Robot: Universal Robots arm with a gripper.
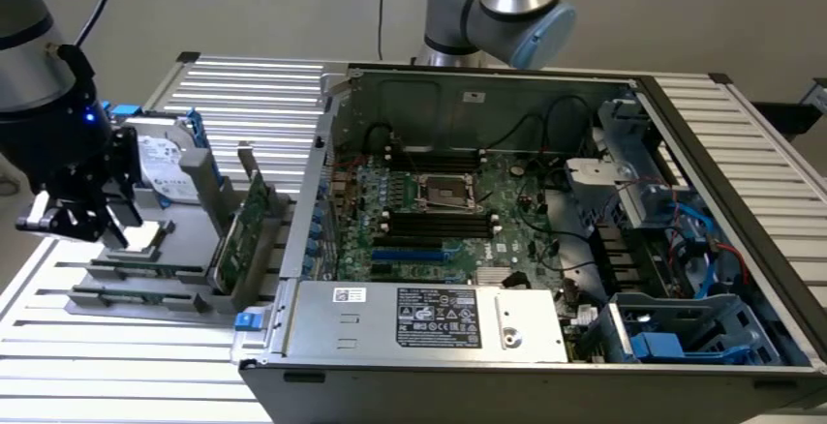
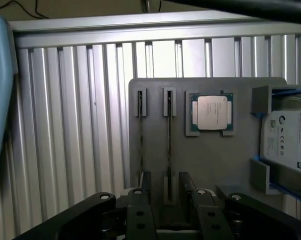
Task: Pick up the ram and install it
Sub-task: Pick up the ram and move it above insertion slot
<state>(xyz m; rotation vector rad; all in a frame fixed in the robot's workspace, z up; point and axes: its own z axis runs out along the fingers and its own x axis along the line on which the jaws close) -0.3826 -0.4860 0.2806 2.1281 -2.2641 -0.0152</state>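
Two thin ram sticks stand on edge in slots of a grey holder plate (image 2: pixel 230 160). One ram stick (image 2: pixel 169 135) runs straight in between my gripper's (image 2: pixel 165 187) open fingers, which hang just above it without touching. The other ram stick (image 2: pixel 139 135) lies parallel beside it. In the exterior view my gripper (image 1: pixel 77 219) hovers over the holder (image 1: pixel 130 303) at the exterior view's left, above the ram sticks (image 1: pixel 145 269). The open computer case (image 1: pixel 723 153) holds the motherboard, with its long black slots (image 1: pixel 440 221) near the processor socket.
On the holder sit a processor chip (image 2: pixel 211 112), a hard drive (image 2: pixel 290 140) in blue brackets, and a taller green expansion card (image 1: pixel 246 226) standing upright between holder and case. Everything rests on a ribbed metal table (image 2: pixel 70 125). Cables and a power supply (image 1: pixel 427 318) crowd the case.
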